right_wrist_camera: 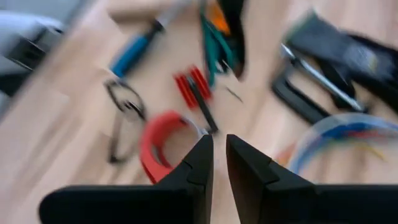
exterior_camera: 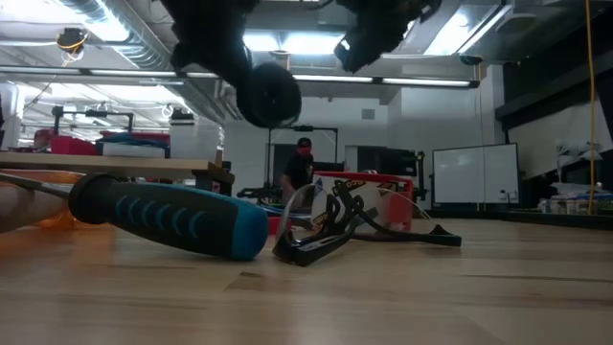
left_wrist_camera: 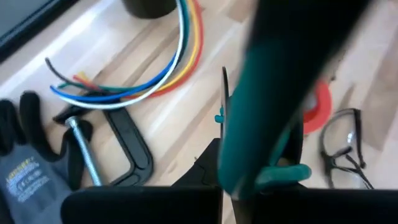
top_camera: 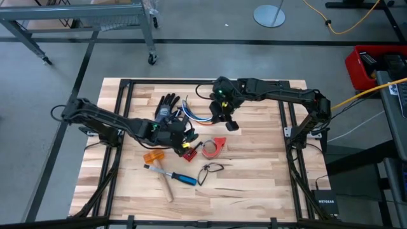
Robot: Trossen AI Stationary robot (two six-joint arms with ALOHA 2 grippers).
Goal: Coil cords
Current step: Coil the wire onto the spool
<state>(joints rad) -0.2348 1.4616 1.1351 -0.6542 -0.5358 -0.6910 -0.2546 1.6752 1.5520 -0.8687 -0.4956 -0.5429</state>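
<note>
Multicoloured cords (top_camera: 193,115) loose on wooden desk (top_camera: 254,172), both arms above.
Right pincer (right_wrist_camera: 219,160) raised off the desk, fingers nearly pressed together, gripping nothing; cords lie just beside it toward the glove (top_camera: 166,106), red tape roll (top_camera: 215,147) on its other side. Left pincer (top_camera: 181,138) sits near the clamp (left_wrist_camera: 118,149); its fingers are shut. Cords curve just beyond it, past the clamp.
</note>
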